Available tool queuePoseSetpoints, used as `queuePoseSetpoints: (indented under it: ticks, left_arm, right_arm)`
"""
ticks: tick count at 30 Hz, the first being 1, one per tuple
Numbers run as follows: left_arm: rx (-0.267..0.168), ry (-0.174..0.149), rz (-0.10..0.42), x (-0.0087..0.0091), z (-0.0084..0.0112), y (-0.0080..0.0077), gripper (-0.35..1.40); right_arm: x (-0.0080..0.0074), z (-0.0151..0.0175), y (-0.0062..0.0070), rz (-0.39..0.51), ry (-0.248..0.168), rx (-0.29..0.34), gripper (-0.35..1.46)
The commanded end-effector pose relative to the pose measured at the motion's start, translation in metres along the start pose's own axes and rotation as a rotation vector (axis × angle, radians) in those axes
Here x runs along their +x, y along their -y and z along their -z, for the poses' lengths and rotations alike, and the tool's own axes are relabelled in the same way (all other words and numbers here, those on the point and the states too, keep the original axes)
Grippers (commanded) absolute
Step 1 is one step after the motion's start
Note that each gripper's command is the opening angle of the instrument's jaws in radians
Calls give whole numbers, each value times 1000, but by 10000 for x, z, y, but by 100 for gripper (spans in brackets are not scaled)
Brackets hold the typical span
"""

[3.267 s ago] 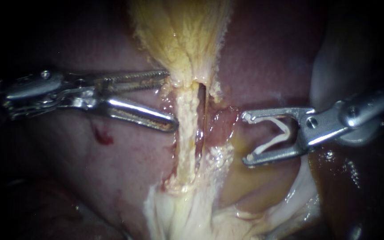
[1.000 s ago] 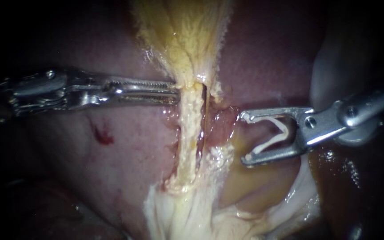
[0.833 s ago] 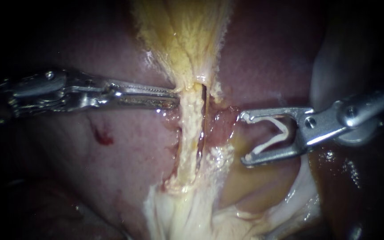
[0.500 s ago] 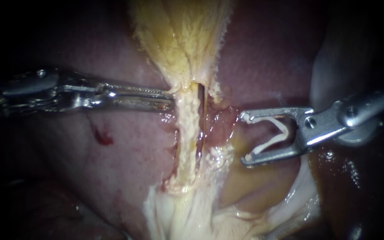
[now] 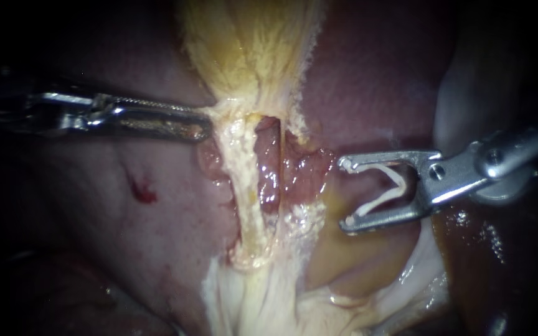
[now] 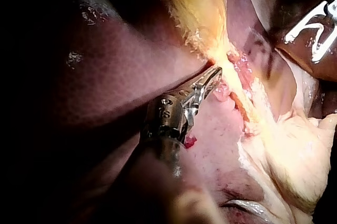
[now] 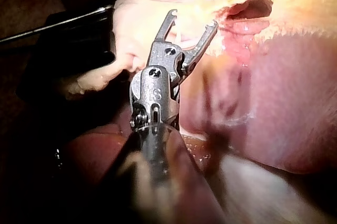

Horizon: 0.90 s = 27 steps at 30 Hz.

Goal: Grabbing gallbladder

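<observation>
Gallbladder: the yellow sac [image 5: 250, 56] lay on the liver [image 5: 368, 81], narrowing to a pale neck between the 2 instruments.
L instrument [image 5: 202, 124]: jaws were pinched tight on the neck's edge, tissue drawn taut twd its shaft.
Just changed: neck was pulled sideways and a red gap opened beside the pale tube [image 5: 243, 186]. Grip judged secure, grab nearly done.
Vs 3.3 s ago: those jaws were spread, holding nothing, and the gap was a thin slit.
R instrument [image 5: 345, 193]: unmoved, jaws wide apart cradling a white clip [image 5: 375, 203], near the tissue w/o touching.
</observation>
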Motion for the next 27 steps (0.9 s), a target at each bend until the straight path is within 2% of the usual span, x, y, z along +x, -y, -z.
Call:
queuePoseSetpoints:
  ticks: [1, 8, 27]
  left_arm:
    - [1, 6, -4, -3, 4, 0, -35]
    - [-3, 30, -7, -19, 23, 2, -35]
    - [-4, 36, -11, -20, 22, 5, -35]
  right_arm:
    - [0, 0, 0, 0, 0, 0, 47]
    - [0, 0, 0, 0, 0, 0, 47]
    - [0, 0, 0, 0, 0, 0, 47]
